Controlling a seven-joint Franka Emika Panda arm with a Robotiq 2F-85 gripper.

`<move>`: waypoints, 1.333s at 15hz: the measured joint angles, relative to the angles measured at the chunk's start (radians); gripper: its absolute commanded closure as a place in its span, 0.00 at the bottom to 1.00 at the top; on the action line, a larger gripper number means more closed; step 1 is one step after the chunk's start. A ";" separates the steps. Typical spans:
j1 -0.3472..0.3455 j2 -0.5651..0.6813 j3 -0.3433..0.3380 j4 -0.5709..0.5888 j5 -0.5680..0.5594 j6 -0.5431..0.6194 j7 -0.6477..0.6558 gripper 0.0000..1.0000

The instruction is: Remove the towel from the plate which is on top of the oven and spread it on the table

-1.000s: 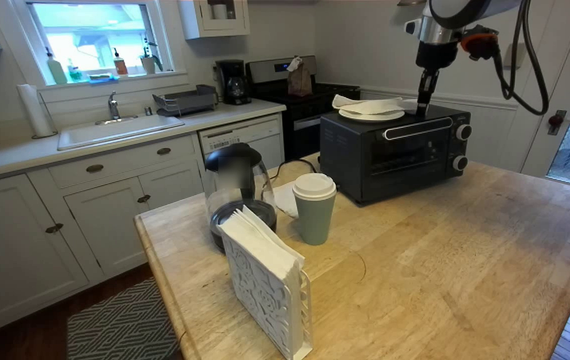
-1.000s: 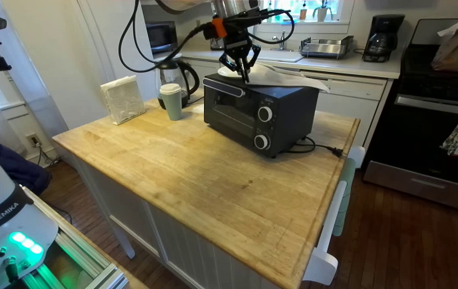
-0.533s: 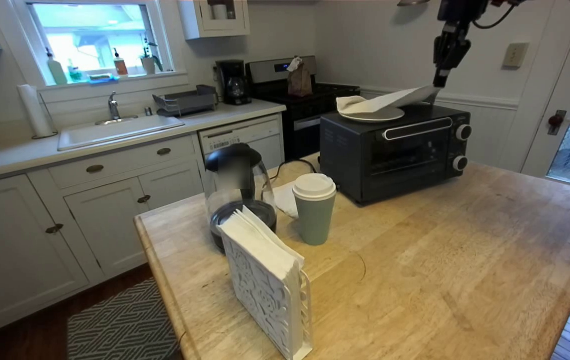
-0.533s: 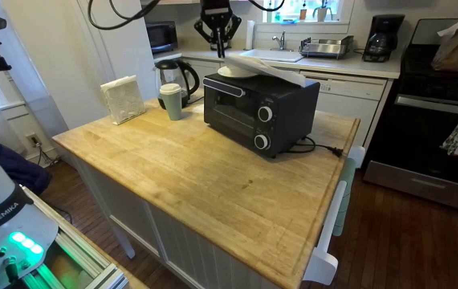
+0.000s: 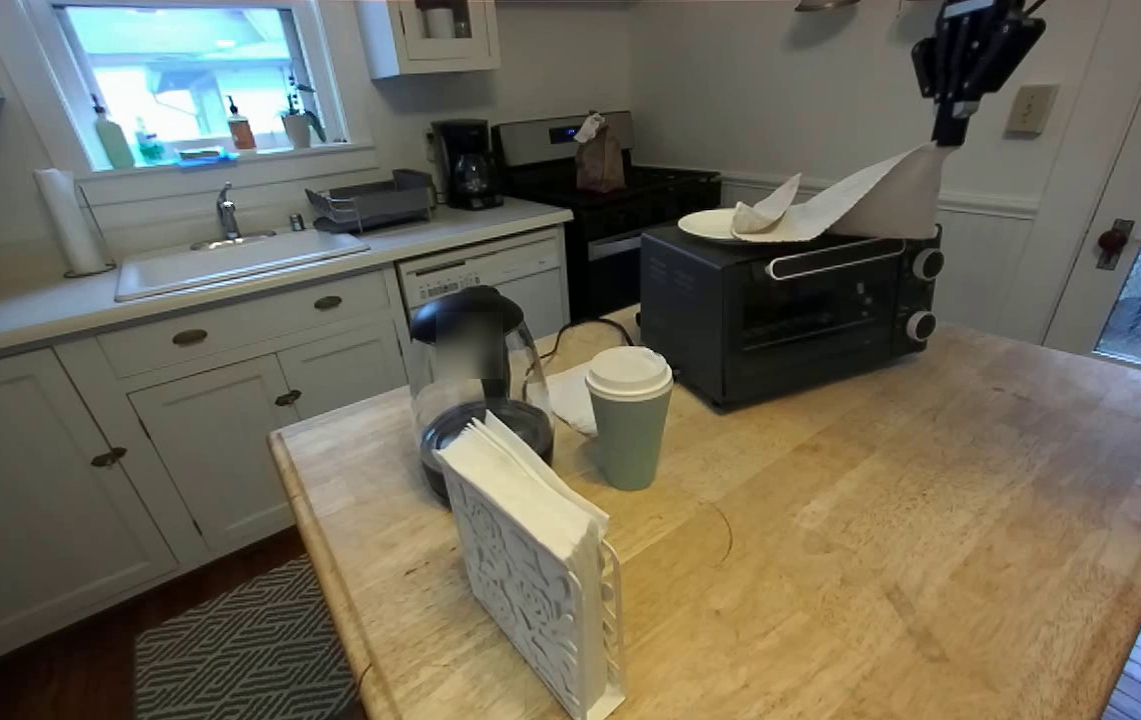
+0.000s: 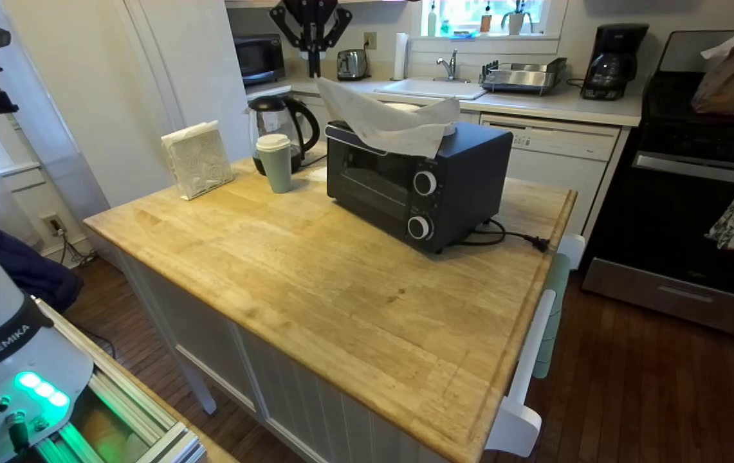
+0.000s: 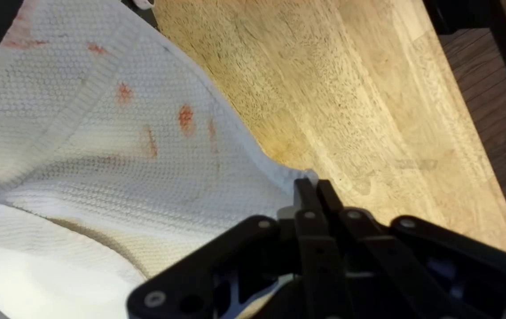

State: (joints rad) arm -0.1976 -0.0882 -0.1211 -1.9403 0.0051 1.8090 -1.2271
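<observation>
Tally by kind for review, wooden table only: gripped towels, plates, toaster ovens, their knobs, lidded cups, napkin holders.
Gripped towel: 1
Plate: 1
Toaster oven: 1
Oven knobs: 2
Lidded cup: 1
Napkin holder: 1
Total: 7

Red-orange blotches, there, dotting the off-white, waffle-textured cloth towel (image 7: 146, 110)! Plain white on the round, flat plate (image 5: 706, 226); solid black on the boxy, glass-fronted toaster oven (image 5: 770, 320), its round knobs (image 6: 424, 182) ringed white. Honey-brown grain streaks the wooden tabletop (image 5: 880, 520) (darker in patches), and pale geometric lines cross the grey floor rug (image 5: 250, 640)!
</observation>
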 measured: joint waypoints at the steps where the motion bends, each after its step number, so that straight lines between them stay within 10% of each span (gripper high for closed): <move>1: 0.006 0.000 0.000 -0.001 0.000 0.000 0.000 0.99; 10: 0.149 -0.115 0.020 -0.138 0.034 -0.249 -0.099 0.96; 20: 0.207 -0.118 0.058 -0.182 0.096 -0.210 -0.091 0.99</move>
State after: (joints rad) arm 0.0098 -0.2066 -0.0633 -2.1222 0.1013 1.5991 -1.3177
